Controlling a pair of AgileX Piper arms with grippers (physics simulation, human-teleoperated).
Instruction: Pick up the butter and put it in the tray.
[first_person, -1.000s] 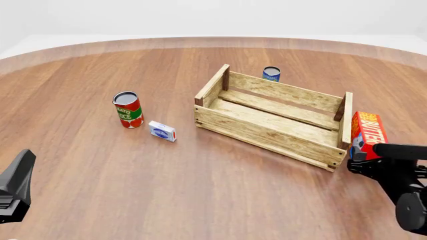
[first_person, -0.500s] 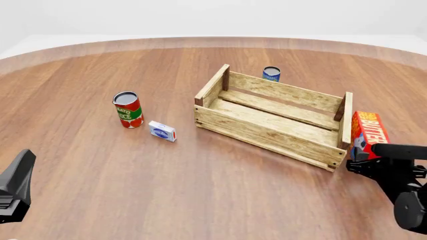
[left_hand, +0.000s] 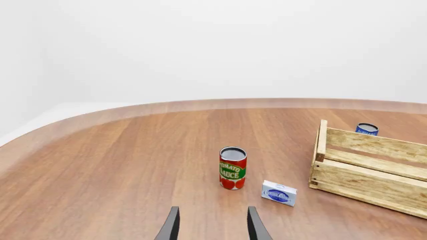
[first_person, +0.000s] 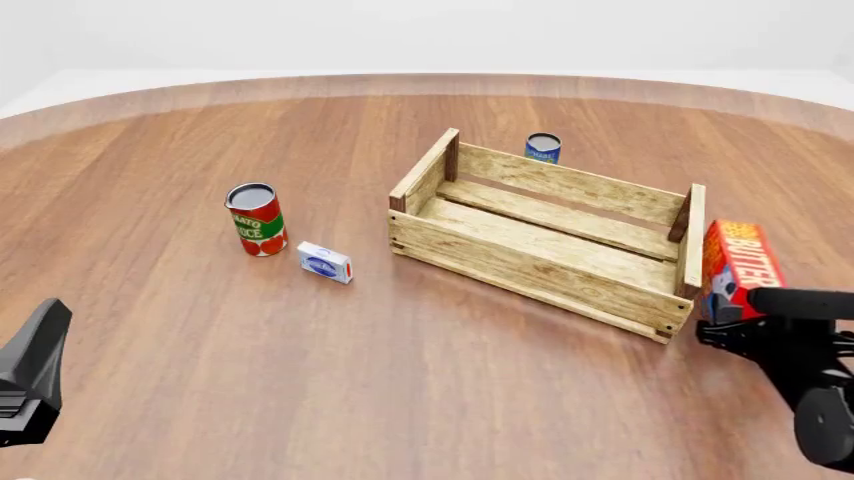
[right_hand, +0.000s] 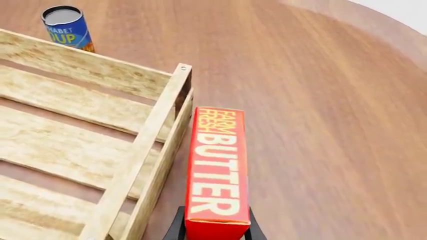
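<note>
Right claw (right_hand: 213, 226): both fingers flank the near end of the butter (right_hand: 217, 167), one on each long side face, closed in against the carton. It appears gripped; the pad contact itself is cut off at the frame edge, so this is judged from the finger spacing. In the front view the right claw (first_person: 750, 318) sits at the near-right end of the tray (first_person: 534, 275), with the butter (first_person: 739, 268) rising ahead of it.

Key relation: the carton's long axis runs straight out from the claw, along the finger direction, roughly parallel to the tray's short end wall. The carton lies just outside that wall, very close to it; touching or not cannot be told. The tray interior therefore lies to the robot's left of the carton, over the end slats.

Judgement: the carry calls for a lift clear of the end wall and corner post, then a leftward shift over the tray floor. Risk: the carton's far end catching the top slat.

Left claw (left_hand: 212, 227): fingers parted, nothing between them, low over bare worktop (left_hand: 120, 165), well apart from the tray. Right arm is much the nearer to the butter.

Further out: tomato sauce can (first_person: 255, 219), small blue-and-white box (first_person: 324, 262), blue can (first_person: 542, 148) behind the tray.
</note>
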